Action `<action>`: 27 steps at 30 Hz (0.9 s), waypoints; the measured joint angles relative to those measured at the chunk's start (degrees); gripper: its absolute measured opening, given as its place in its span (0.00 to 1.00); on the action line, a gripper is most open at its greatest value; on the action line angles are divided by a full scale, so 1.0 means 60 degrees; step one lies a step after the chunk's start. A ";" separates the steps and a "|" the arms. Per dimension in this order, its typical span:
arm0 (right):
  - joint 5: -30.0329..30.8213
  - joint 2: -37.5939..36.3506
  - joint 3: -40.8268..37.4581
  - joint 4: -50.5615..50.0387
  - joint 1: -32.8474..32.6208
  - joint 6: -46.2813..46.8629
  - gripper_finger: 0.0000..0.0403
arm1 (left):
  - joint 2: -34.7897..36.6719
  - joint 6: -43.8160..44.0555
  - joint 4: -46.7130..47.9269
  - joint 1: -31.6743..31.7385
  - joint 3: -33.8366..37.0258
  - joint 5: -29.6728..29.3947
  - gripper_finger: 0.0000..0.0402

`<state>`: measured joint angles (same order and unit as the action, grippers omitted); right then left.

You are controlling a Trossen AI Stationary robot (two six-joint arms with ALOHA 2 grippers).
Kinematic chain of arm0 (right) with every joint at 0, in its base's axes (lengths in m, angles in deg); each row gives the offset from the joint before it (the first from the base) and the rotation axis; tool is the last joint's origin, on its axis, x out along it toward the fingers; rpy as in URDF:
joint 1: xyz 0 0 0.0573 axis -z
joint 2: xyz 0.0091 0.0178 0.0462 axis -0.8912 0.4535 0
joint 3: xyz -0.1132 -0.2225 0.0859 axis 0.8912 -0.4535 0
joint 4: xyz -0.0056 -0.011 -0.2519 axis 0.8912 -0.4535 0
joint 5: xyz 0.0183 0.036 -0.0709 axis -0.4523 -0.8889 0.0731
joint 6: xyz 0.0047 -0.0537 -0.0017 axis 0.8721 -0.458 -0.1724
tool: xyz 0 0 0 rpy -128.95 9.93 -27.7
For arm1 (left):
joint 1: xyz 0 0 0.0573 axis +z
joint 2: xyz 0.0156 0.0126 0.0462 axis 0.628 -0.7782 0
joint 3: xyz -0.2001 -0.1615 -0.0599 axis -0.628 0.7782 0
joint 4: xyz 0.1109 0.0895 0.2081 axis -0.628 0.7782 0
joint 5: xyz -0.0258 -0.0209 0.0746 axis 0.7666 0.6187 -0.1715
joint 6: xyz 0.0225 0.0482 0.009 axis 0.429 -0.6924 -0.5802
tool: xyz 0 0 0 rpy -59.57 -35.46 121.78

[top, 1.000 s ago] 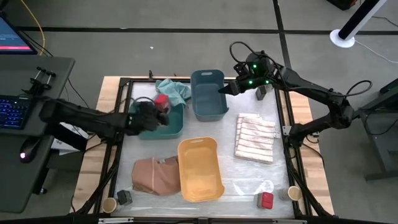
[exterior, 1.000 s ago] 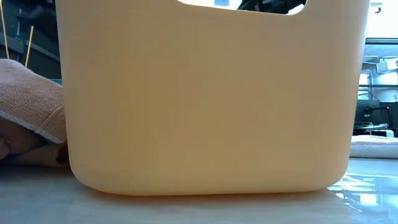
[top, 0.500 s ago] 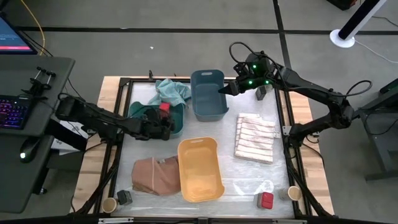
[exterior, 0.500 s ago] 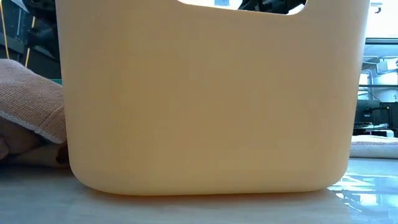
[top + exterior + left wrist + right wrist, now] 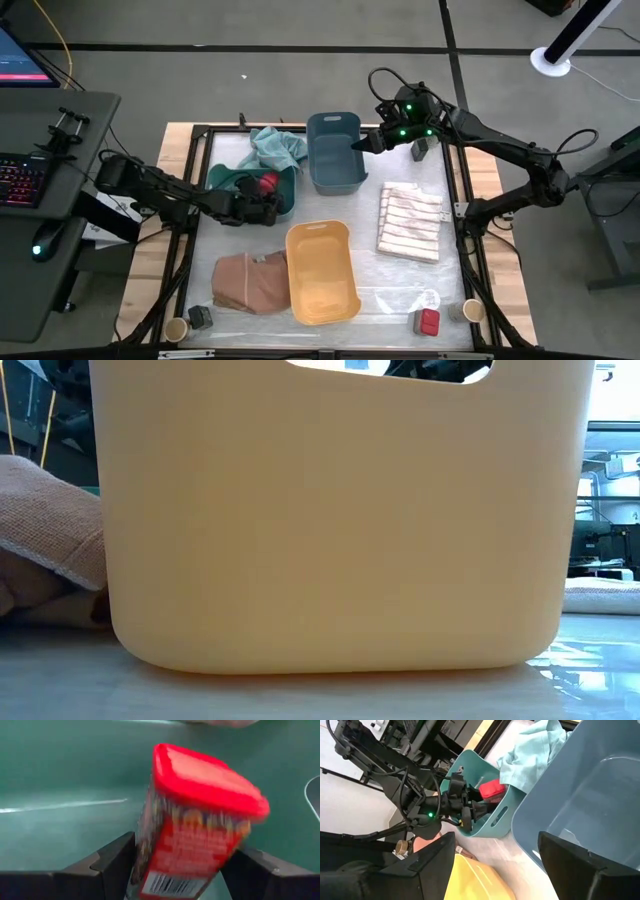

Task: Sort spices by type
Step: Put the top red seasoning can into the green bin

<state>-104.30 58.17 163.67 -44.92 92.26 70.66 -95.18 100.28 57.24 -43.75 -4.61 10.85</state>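
A red spice box (image 5: 195, 815) with a red lid sits tilted and blurred inside the green bin (image 5: 287, 200), between the fingers of my left gripper (image 5: 262, 200), which reaches into the bin from the table's left. The right wrist view shows the same red box (image 5: 492, 790) in that green bin (image 5: 495, 815). My right gripper (image 5: 497, 865) hangs open and empty above the blue bin (image 5: 335, 150). Near the front edge stand a dark grey box (image 5: 200, 317), a tan jar (image 5: 177, 328), another red box (image 5: 428, 321) and a second tan jar (image 5: 472, 310). My left gripper has one finger (image 5: 117, 860) on each side of the red box's lower body (image 5: 165, 860), slanting down from the table's left. The box leans over, lid uppermost. Whether the fingers touch it, I cannot tell.
A yellow bin (image 5: 322, 272) stands at the front middle and fills the low view (image 5: 330, 510). A striped cloth (image 5: 410, 222) lies right, a teal cloth (image 5: 278, 148) behind the green bin, a brown cloth (image 5: 248, 280) front left. A dark grey box (image 5: 420, 150) stands far right.
My left gripper has gone down into the green bin, a little toward the table's near edge, and tipped further downward, taking the red box down with it. The right arm has kept still.
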 joint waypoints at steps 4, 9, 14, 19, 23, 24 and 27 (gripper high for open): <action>-0.0004 0.0000 0.0000 -0.0100 0.0000 0.0000 0.69 | 0.0288 0.0326 0.0023 0.0000 0.0004 0.0769 0.64; -0.0004 0.0000 0.0000 -0.0199 0.0000 0.0000 0.69 | 0.0891 0.0329 0.0079 0.0000 0.0004 0.1478 0.64; -0.0007 0.0000 0.0000 -0.0193 0.0000 0.0000 0.69 | 0.1555 0.0230 0.0168 0.0183 0.0004 0.1450 0.64; -0.0011 0.0004 0.0000 -0.0200 0.0000 0.0000 0.69 | 0.1882 -0.0017 0.0231 0.0525 0.0004 0.1371 0.64; -0.0018 0.0004 0.0000 -0.0232 0.0000 0.0000 0.69 | 0.1989 -0.0018 0.0233 0.0693 0.0006 0.1604 0.64; -0.0018 0.0004 0.0000 -0.0252 0.0000 0.0000 0.69 | 0.1996 -0.0018 0.0231 0.0721 0.0015 0.1716 0.64; -0.0020 0.0004 0.0000 -0.0269 0.0000 0.0000 0.69 | 0.2076 -0.0024 0.0231 0.0794 0.0015 0.2045 0.64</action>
<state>-104.42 58.19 163.67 -46.54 92.26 70.66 -82.73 100.13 58.62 -38.98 -4.52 23.11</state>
